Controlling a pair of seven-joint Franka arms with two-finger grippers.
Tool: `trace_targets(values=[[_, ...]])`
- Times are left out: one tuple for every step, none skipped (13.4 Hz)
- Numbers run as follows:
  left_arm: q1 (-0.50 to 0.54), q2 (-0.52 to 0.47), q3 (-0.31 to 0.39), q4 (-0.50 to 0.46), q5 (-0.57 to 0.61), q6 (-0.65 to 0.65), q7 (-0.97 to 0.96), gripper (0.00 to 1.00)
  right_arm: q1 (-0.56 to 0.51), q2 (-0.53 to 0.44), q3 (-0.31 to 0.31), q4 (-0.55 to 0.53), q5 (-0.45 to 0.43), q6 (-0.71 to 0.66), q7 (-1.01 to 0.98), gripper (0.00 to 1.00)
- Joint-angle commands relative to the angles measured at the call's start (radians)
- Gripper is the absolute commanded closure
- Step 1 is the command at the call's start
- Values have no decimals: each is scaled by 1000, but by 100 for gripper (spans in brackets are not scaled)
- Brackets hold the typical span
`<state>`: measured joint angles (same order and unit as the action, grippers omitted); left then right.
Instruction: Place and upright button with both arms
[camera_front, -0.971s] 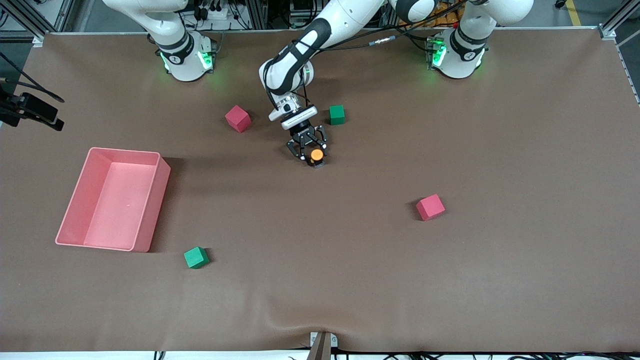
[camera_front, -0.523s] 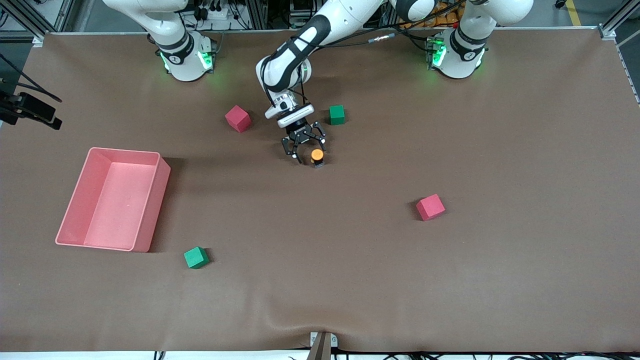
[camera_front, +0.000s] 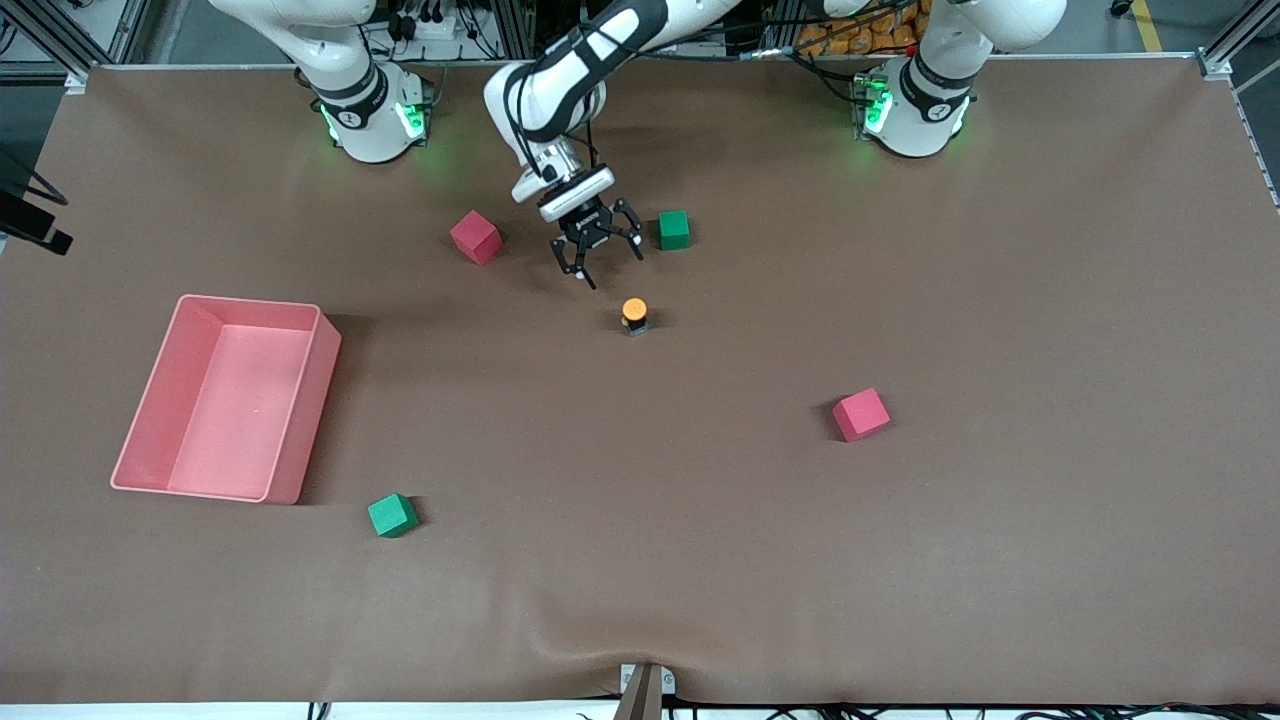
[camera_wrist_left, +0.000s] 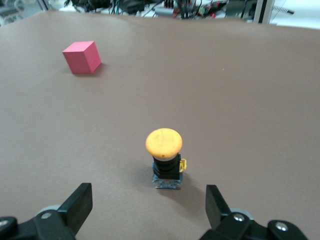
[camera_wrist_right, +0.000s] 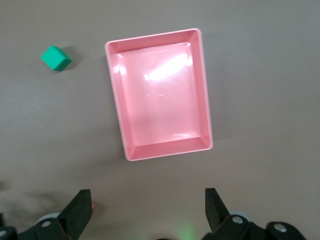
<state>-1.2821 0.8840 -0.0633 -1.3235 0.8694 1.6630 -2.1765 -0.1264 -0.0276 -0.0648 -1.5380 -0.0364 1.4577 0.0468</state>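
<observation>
Front view: button (camera_front: 634, 314) upright (left claw (camera_front: 598, 262) open) amid bare cloth.

Matt brown table cover (camera_front: 900, 560), glossy pink plastic tray (camera_wrist_right: 200, 90), matt foam-like cubes (camera_wrist_left: 81, 57)

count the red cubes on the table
2. One red cube sits toward the arm bases, between the tray and the button. The other red cube lies nearer the front camera, toward the left arm's end. None looks hidden.
</observation>
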Motion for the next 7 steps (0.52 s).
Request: trace_targets(values=[[58, -104, -3, -17, -85, -9, 137, 0, -12, -9, 13, -1, -31, -11, 2, 0], [87, -132, -3, -16, -117, -9, 179, 0, -12, -8, 13, -1, -31, -7, 2, 0], [116, -152, -3, -16, -142, -8, 210, 0, -12, -8, 13, -1, -31, -4, 2, 0], [154, -175, -4, -16, -156, -3, 240, 0, -13, -8, 13, -1, -31, -2, 4, 0], [194, -203, -7, -16, -167, 0, 295, 0, -15, -5, 13, -2, -30, 1, 5, 0], [223, -227, -7, -16, -187, 0, 354, 0, -15, -3, 11, -4, -27, 7, 5, 0], [260, -256, -7, -17, -211, 1, 407, 0, -16, -3, 11, -5, -25, 9, 7, 0]])
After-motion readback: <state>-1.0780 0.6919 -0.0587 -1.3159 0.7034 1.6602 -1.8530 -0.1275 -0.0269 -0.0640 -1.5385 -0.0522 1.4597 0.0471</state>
